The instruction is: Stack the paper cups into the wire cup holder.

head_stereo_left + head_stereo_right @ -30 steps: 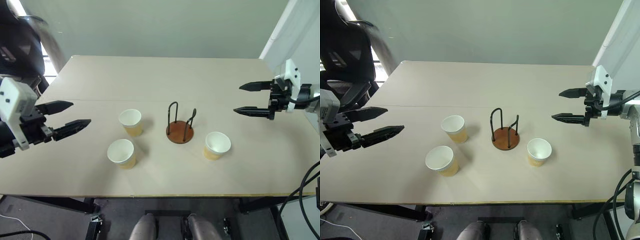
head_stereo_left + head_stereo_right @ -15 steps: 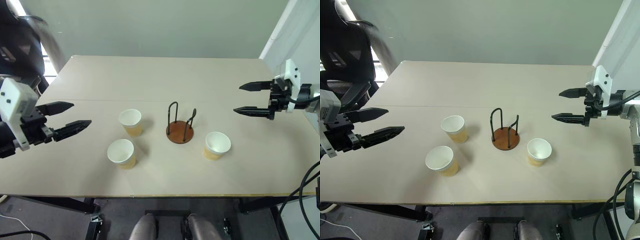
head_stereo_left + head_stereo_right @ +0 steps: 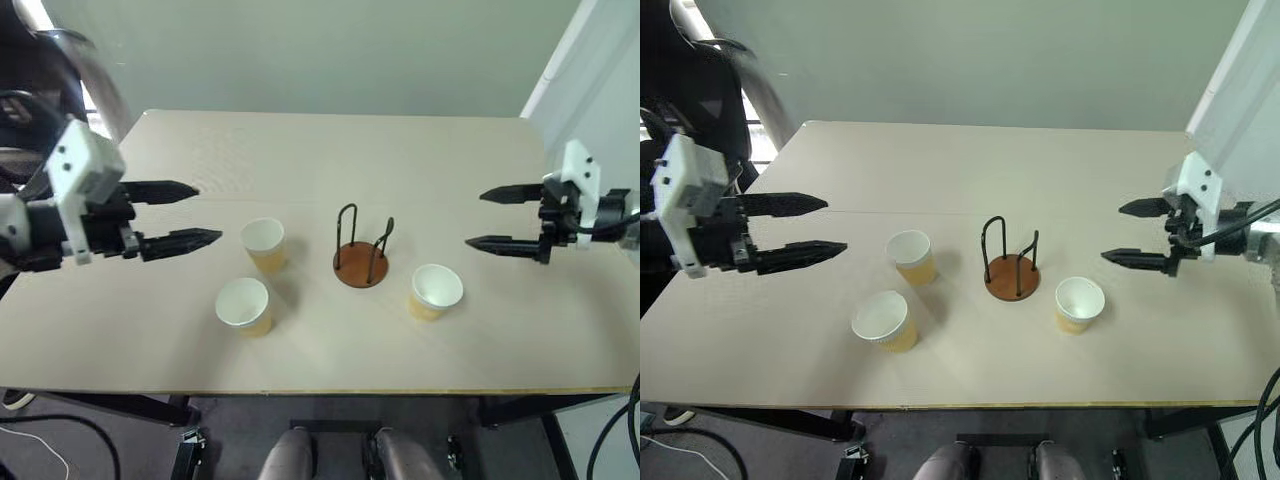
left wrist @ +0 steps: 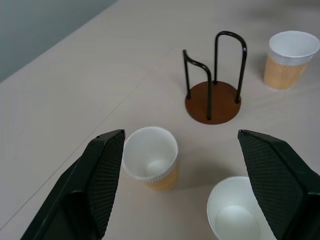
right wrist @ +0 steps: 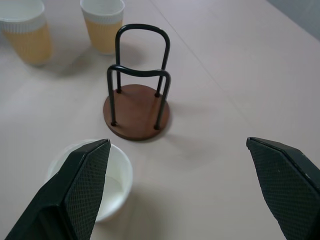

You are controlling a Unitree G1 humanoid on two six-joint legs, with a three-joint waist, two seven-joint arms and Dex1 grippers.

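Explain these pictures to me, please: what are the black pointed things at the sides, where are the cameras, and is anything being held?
The black pointed things are a humanoid robot's two grippers, each with two fingers. The two wide pictures come from cameras in its head, looking down over a pale table. There the left gripper reaches in from one side and the right gripper from the other. The two close pictures come from cameras on its wrists, looking out between each gripper's own fingers. On the table stand three paper cups, all upright and apart, around a wire cup holder with a brown round base. The holder is empty. Both grippers are open and hold nothing.
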